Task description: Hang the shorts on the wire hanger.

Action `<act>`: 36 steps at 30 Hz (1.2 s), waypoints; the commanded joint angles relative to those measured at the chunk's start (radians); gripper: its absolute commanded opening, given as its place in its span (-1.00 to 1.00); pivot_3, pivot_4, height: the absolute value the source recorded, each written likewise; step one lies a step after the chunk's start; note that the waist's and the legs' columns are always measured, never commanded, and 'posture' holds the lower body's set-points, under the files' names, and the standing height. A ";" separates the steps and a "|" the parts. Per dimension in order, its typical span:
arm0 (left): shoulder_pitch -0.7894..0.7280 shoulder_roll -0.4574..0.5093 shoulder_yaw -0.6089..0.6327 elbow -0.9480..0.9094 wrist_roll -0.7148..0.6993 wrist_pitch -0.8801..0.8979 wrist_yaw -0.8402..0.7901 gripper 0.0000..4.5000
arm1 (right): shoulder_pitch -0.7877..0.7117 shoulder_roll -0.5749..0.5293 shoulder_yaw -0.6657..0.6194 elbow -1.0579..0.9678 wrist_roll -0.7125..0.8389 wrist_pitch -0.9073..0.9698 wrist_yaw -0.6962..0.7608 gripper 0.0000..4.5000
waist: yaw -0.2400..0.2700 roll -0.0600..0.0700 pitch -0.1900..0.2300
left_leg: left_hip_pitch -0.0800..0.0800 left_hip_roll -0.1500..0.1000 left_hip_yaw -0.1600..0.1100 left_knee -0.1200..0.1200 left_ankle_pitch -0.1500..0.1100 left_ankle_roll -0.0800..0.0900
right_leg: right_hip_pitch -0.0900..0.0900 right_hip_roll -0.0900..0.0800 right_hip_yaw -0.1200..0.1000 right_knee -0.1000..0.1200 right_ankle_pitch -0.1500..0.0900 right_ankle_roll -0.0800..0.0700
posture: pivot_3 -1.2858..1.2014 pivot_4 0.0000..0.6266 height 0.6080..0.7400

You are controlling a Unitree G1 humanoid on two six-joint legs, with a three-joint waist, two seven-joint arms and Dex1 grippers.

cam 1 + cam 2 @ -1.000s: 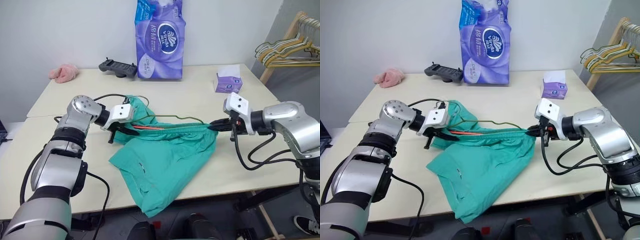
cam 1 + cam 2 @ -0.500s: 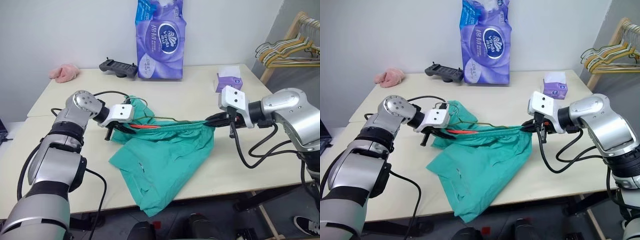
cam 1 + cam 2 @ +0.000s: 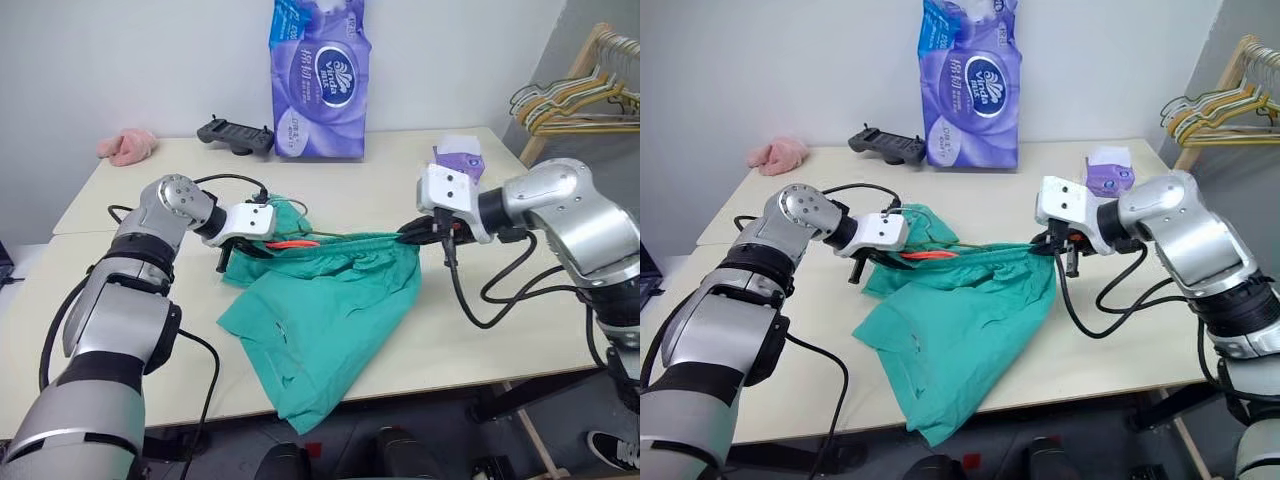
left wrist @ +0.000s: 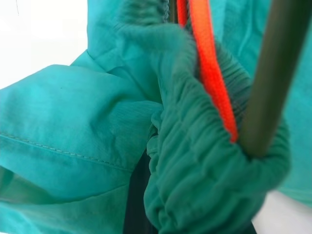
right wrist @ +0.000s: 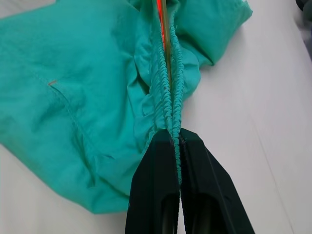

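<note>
The teal-green shorts [image 3: 330, 300] hang by their gathered waistband between my two grippers, and the legs drape down onto the table [image 3: 480, 320] and over its front edge. My left gripper [image 3: 258, 246] is shut on the waistband's left end. My right gripper [image 3: 406, 236] is shut on its right end, the elastic pinched between the black fingers [image 5: 153, 185]. The wire hanger [image 4: 270, 73], thin and olive-gold, runs inside the waistband beside an orange strip [image 4: 209, 73]. A stretch of the hanger [image 5: 165, 29] shows between the waistband's folds, and its hook loops up near my left gripper; the rest is hidden by fabric.
At the back of the table stand a purple tissue pack [image 3: 318, 80], a black controller [image 3: 236, 133], a fluffy pink cloth [image 3: 126, 146] and a small purple tissue box [image 3: 458, 160]. A wooden rack with several hangers [image 3: 575, 100] stands off the table's right end.
My right gripper has moved left and up, bringing the waistband's right end with it, so the span between the grippers is shorter. The left gripper has barely shifted and only turned a little.
</note>
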 commanded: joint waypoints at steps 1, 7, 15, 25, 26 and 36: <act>-0.043 -0.015 0.014 0.009 0.006 0.007 0.044 -1.00 | -0.055 0.033 -0.007 0.024 -0.030 -0.022 -0.014 -0.99 | 0.000 0.000 0.000 | 0.000 0.000 0.000 0.000 0.000 0.000 | 0.000 0.000 0.000 0.000 0.000 0.000 | -0.04 -0.86 1.00; -0.067 -0.049 0.038 0.018 -0.014 0.021 0.081 -1.00 | -0.058 0.105 0.019 0.064 -0.071 -0.041 -0.028 -0.99 | 0.000 0.000 0.000 | 0.000 0.000 0.000 0.000 0.000 0.000 | 0.000 0.000 0.000 0.000 0.000 0.000 | -0.04 -0.85 1.00; -0.079 -0.046 0.044 0.031 -0.013 0.021 0.100 -1.00 | -0.007 0.117 0.044 0.168 -0.175 -0.148 -0.068 -0.88 | -0.001 0.000 0.000 | 0.000 0.000 -0.001 0.000 0.000 0.000 | 0.000 0.000 -0.001 0.000 0.000 0.000 | -0.02 -0.85 1.00; -0.065 -0.036 0.053 0.028 -0.008 0.014 0.090 -1.00 | 0.002 0.115 0.013 0.126 -0.183 -0.140 -0.052 0.50 | -0.001 0.000 0.000 | 0.000 0.000 -0.001 0.000 0.000 0.000 | 0.000 0.000 0.000 0.000 0.000 0.000 | -0.03 -0.86 1.00; -0.064 -0.038 0.054 0.027 -0.009 0.013 0.089 -1.00 | 0.008 0.106 0.006 0.112 -0.181 -0.133 -0.051 0.68 | -0.001 0.000 0.000 | 0.000 0.000 -0.001 0.000 0.000 0.000 | 0.000 0.000 -0.001 0.000 0.000 0.000 | -0.03 -0.86 1.00; -0.069 -0.052 0.060 0.027 -0.012 0.006 0.088 -1.00 | 0.034 0.081 0.033 0.126 -0.216 -0.130 -0.062 0.99 | -0.003 0.000 0.000 | 0.000 0.000 -0.001 0.000 0.000 0.000 | 0.000 0.000 -0.001 0.000 0.000 0.000 | -0.04 -0.89 1.00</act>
